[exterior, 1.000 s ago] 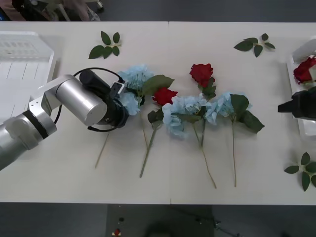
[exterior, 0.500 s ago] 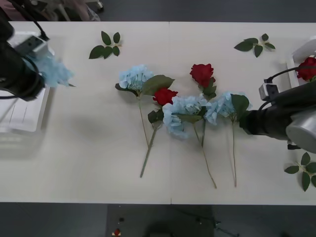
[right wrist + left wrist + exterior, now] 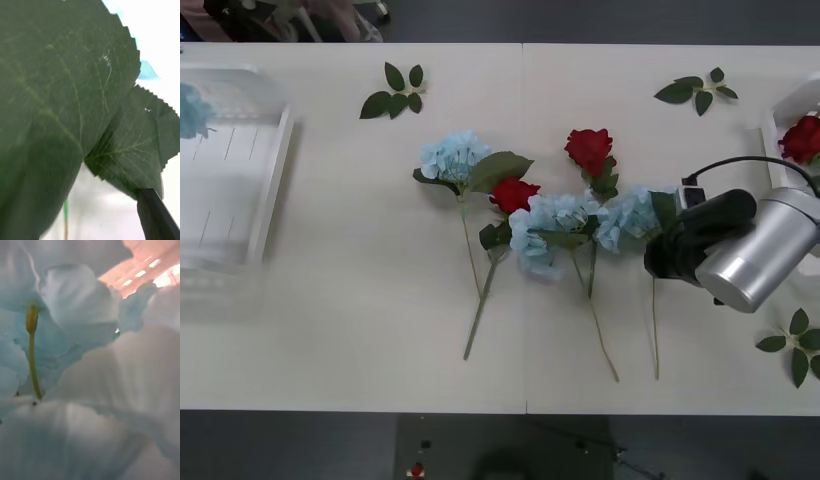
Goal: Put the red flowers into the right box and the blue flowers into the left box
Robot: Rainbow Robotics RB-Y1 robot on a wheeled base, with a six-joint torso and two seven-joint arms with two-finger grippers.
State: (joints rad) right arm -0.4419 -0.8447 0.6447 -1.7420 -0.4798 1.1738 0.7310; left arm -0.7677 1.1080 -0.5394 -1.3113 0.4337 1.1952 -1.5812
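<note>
Right tool (image 3: 660, 257) low over the worktop (image 3: 360, 330), right at the large green leaves of the rightmost blue flower (image 3: 628, 215). Seen from its wrist camera: those leaves (image 3: 75, 93) up close and overlapping, a scrap of blue petal beyond them, a thin green stem below, and one black finger (image 3: 154, 215) out at the corner of the picture, so spread and pinching nothing. Silver forearm slanting back toward the right edge of the worktop, near the right box (image 3: 777, 112).

As for the left tool, spread or closed: cannot tell. Close before its wrist camera, pale blue petals (image 3: 75, 315) and a small yellow-green stalk among them. At the far left edge of the front view, a blue flower head (image 3: 190, 108) over the left box (image 3: 272, 180).

In the middle of the worktop, a loose row of blue flowers (image 3: 452, 155) and red flowers (image 3: 588, 148), heads touching or overlapping, long stems pointing toward the robot. Second red rose (image 3: 513, 193) tucked between two blue heads. Another red head (image 3: 802, 137) inside the right box.

Scattered apart from the row, loose leaf sprigs (image 3: 395, 92): two along the far side, one at the near right corner.
</note>
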